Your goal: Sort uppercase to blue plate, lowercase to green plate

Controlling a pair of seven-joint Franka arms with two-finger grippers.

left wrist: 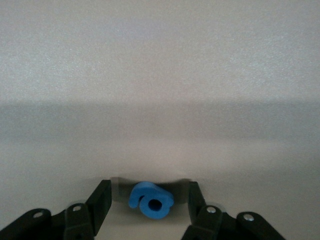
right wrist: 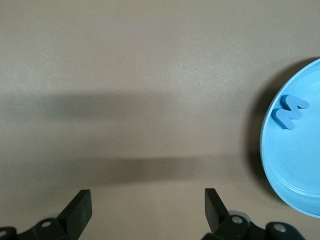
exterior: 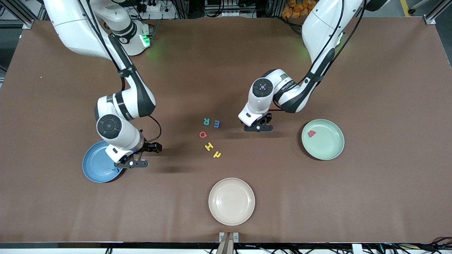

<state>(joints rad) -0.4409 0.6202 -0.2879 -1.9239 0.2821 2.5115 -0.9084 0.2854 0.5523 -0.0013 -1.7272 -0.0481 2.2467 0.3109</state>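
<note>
Left claw (left wrist: 150, 200) low on brown surface (exterior: 226, 70), fingers spread around blue letter a (left wrist: 151, 201), not touching. Right claw (right wrist: 147, 207) spread, empty, beside blue plate (right wrist: 300, 165).

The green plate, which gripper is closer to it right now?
Left. The left gripper hangs low beside the green plate, around a blue letter. The right gripper is over the blue plate's edge, at the table's other end.

Left gripper (exterior: 259, 127) low, jaws partly closed around a small piece, right gripper (exterior: 131, 164) raised, jaws wide apart
</note>
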